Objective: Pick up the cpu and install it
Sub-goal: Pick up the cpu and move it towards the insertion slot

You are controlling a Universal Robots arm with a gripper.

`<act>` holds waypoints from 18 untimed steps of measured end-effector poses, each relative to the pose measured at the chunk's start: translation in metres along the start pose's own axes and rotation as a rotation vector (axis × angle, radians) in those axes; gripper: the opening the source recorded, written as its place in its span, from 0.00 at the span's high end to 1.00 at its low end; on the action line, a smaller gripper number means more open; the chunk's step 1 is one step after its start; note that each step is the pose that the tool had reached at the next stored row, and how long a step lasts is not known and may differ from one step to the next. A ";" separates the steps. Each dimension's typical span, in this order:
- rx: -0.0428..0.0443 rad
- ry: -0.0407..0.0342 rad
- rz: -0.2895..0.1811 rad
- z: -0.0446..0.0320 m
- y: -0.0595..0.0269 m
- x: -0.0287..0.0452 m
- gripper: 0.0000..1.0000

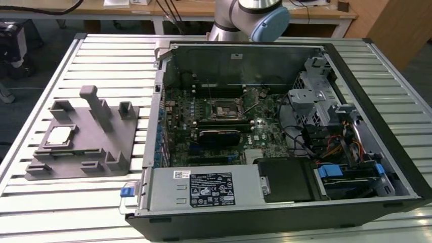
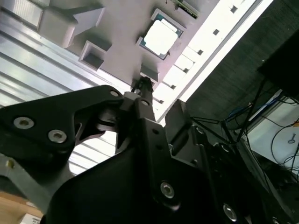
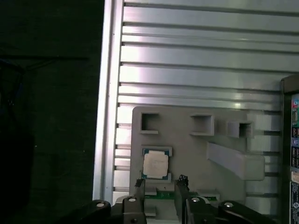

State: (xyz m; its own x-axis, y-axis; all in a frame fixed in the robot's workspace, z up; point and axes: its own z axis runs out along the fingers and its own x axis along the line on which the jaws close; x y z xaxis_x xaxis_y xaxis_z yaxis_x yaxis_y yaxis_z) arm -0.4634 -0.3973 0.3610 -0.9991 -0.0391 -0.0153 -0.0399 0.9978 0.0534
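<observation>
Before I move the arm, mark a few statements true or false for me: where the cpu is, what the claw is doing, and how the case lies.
1. The cpu sits in a recess of the grey fixture. True.
2. The claw is shut on the cpu. False: it is open and clear of the cpu.
3. The computer case lies open, with the motherboard showing. True.
4. The grey fixture stands at the exterior view's right of the computer case. False: it stands at the exterior view's left.
5. The cpu is seated in the motherboard socket. False: it lies on the grey fixture, outside the computer case.
</observation>
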 end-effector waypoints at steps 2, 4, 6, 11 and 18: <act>-0.0003 0.0002 -0.002 0.0036 -0.0003 0.0001 0.53; -0.0003 0.0001 -0.002 0.0073 -0.0008 0.0001 0.47; -0.0004 0.0002 -0.002 0.0108 -0.0011 0.0002 0.42; 0.0014 0.0005 -0.002 0.0141 -0.0015 0.0002 0.30; 0.0021 0.0003 -0.002 0.0208 -0.0018 0.0003 0.30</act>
State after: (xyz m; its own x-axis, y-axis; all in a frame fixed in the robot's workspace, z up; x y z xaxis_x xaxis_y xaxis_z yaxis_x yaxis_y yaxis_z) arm -0.4634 -0.3980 0.3401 -0.9990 -0.0414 -0.0151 -0.0421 0.9978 0.0513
